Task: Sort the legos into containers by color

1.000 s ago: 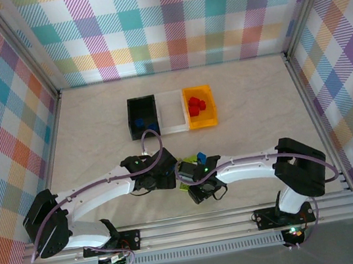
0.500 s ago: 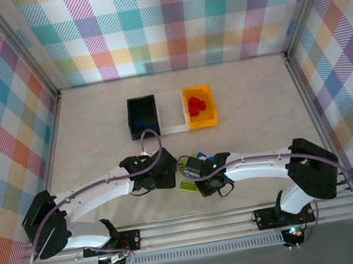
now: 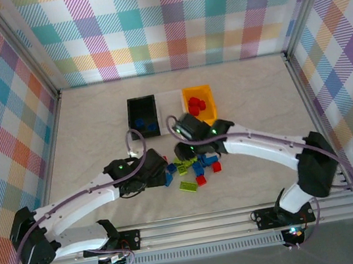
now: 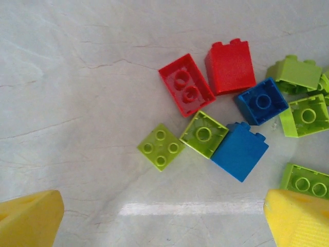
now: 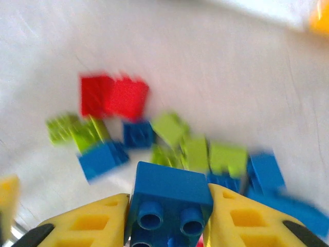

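Blue brick (image 5: 172, 193) pinched between the right jaws.
Left jaws spread wide over loose legos (image 4: 239, 152) on the surface (image 4: 77, 77).

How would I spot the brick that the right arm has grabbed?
Find the row of three bins on the far side of the table; just in front of it the right end effector hangs by the pile of loose legos. Pinched between its yellow fingers is a blue lego, the one brick not lying loose.
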